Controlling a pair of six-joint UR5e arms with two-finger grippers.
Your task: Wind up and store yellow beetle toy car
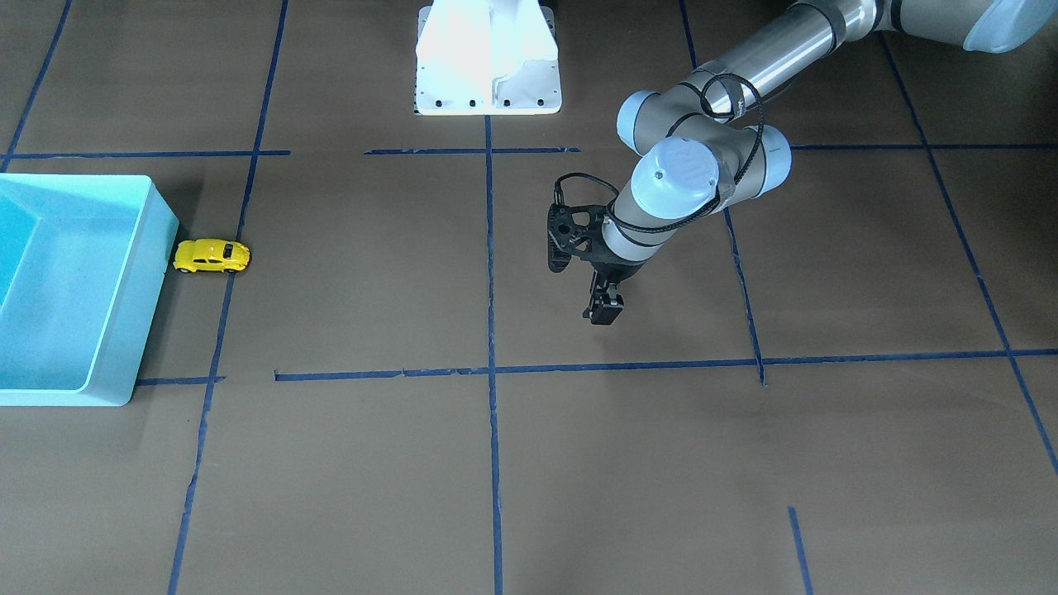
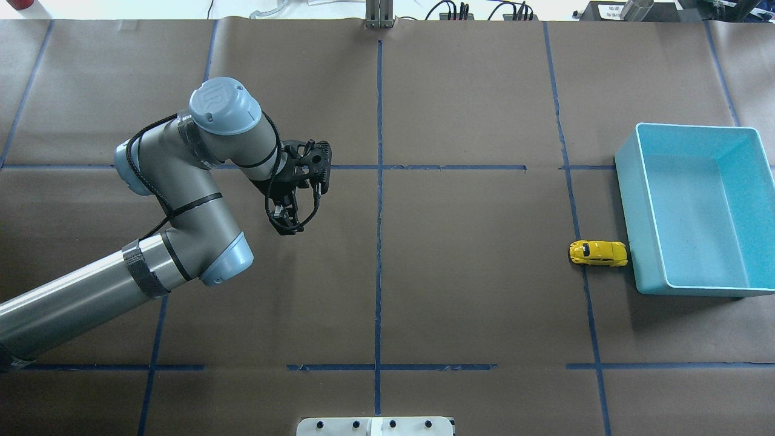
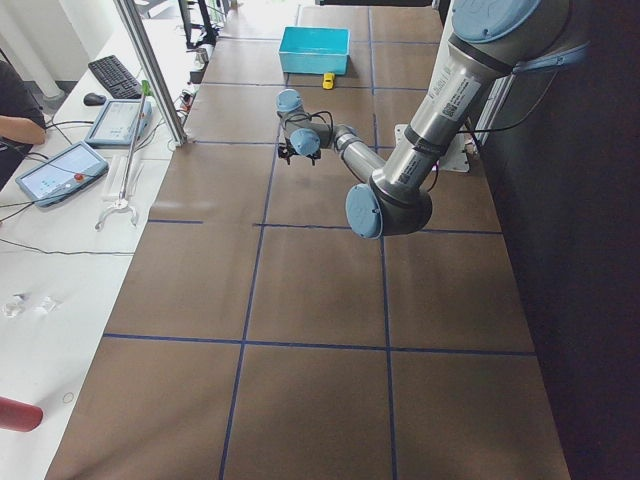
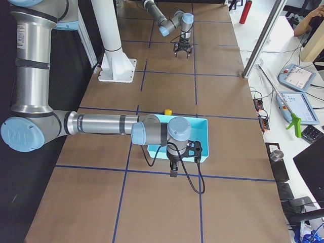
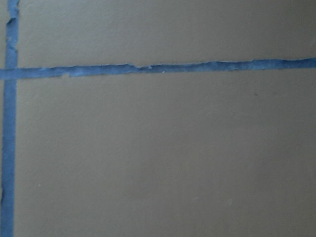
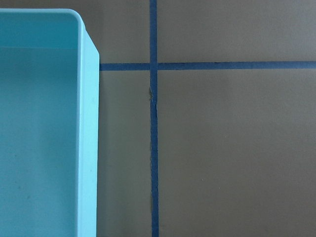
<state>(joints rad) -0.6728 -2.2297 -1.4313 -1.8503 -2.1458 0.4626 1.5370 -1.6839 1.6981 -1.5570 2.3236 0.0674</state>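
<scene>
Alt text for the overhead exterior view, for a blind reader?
A yellow beetle toy car sits on the brown table beside the left wall of an empty teal bin, at right. The left gripper hangs far off at left, holding nothing.

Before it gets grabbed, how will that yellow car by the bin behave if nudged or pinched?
The yellow beetle toy car sits on its wheels, so a lengthwise nudge probably rolls it. Its rounded, glossy shell may slip when pinched. Tiny beside the bin, it's likely light.
</scene>
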